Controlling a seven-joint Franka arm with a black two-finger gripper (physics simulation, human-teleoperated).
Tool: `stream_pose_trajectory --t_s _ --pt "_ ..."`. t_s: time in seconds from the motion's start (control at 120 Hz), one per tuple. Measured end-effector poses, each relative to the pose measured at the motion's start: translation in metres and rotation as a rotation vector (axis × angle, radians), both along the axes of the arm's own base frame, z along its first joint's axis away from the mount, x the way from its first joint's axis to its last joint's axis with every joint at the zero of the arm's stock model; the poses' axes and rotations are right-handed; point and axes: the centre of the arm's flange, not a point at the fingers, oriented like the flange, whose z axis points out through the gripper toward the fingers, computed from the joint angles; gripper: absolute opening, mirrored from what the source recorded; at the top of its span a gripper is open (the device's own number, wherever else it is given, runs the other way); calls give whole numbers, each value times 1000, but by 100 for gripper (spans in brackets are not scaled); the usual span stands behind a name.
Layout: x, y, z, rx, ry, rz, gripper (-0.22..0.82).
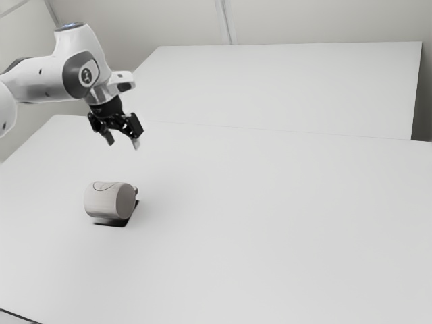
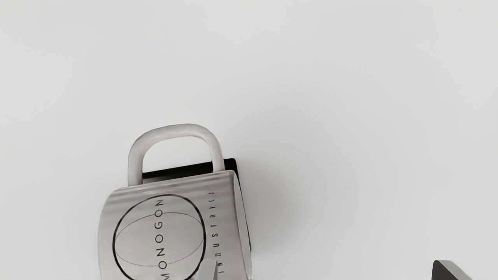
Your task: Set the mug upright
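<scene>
You are hovering the pincer (image 1: 123, 142) above the bench (image 1: 270, 229) with its fingers standing wide apart, while the mug (image 1: 108, 200) is lying on its side below, apart from the pincer, over a flat black thing (image 2: 232, 164).

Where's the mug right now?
At the exterior view's left, the mug lies on its side over a black patch on the table, below the open gripper.

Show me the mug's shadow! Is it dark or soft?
Soft: in the wrist view, a grey shadow fades across the table beside the mug. The black patch by the handle looks more like a flat thing. In the exterior view, the shading beside the mug is faint.
</scene>
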Motion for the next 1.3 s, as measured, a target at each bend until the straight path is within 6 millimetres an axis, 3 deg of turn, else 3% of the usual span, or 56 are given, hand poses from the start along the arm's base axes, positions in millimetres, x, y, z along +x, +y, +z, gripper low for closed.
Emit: stream_pose_trajectory --t_s 0.117,0.2,0.35,0.525,0.583,0.708,0.933,1.117,1.3 --pt "-22 17 2 -20 -17 20 60" --pt "-45 31 -10 -47 -15 29 60" --pt "-67 106 -38 -115 -2 123 60" --pt "-76 169 -69 -187 -9 167 60" --pt "-72 171 -79 -220 -12 150 60" --pt "-55 153 -95 -296 -11 69 60" --pt "-68 177 -111 -425 -28 53 60" --pt "-88 223 -133 -536 -3 94 60" --pt "-92 228 -155 -695 27 77 60"
